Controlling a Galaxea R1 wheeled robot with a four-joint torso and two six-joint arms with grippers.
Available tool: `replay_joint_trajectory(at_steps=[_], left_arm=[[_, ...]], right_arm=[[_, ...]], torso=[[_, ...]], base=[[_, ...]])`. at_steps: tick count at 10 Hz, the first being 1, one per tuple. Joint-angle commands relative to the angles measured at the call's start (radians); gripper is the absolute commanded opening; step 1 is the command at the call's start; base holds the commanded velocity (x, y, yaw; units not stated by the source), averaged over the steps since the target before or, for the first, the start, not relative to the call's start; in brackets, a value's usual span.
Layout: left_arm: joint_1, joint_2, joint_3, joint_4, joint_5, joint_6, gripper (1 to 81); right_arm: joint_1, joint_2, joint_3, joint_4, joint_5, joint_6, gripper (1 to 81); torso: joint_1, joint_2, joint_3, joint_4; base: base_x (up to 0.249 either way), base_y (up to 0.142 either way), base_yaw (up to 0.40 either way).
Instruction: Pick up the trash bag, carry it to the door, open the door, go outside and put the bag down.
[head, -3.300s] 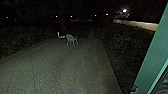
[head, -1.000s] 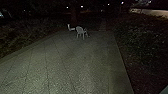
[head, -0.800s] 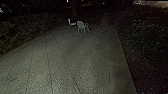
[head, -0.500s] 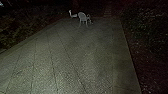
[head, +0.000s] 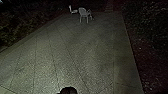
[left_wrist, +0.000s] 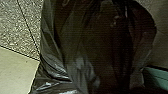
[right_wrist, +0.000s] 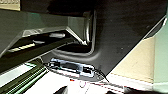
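A white chair with a rounded back and thin legs (head: 83, 12) stood in dim light at the top centre of the frame, on the far part of a grey, speckled pavement crossed by thin dark joints (head: 82, 50). A pale, L-shaped object (head: 73, 11), too indistinct to identify, sat just to its left. Low, dark greenery (head: 15, 27) bordered the paving at upper left, while dense, shadowy foliage (head: 152, 22) spread across the upper right.
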Motion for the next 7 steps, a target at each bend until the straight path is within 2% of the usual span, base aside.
replay_joint_trajectory(at_steps=[1,5,6,7], left_arm=[[-0.199,0.040,-0.165,-0.022,0.146,-0.007,1.0],[-0.284,0.031,-0.195,-0.058,0.206,-0.005,1.0],[-0.288,0.020,-0.189,-0.061,0.206,-0.005,81.1],[-0.288,0.017,-0.189,-0.063,0.206,-0.005,81.1]], right_arm=[[-0.002,0.027,0.014,-0.004,-0.073,-0.005,81.1],[-0.002,0.029,0.014,-0.002,-0.073,-0.003,81.1],[-0.002,0.029,0.014,-0.002,-0.073,-0.005,81.1],[-0.002,0.029,0.014,-0.002,-0.073,-0.005,81.1]], torso=[[0.000,0.000,0.000,0.000],[0.000,0.001,-0.001,0.000],[0.000,0.001,-0.001,0.000],[0.000,0.001,-0.001,0.000]], base=[[0.000,0.000,0.000],[0.000,0.000,0.000],[0.000,0.000,0.000],[0.000,0.000,0.000]])
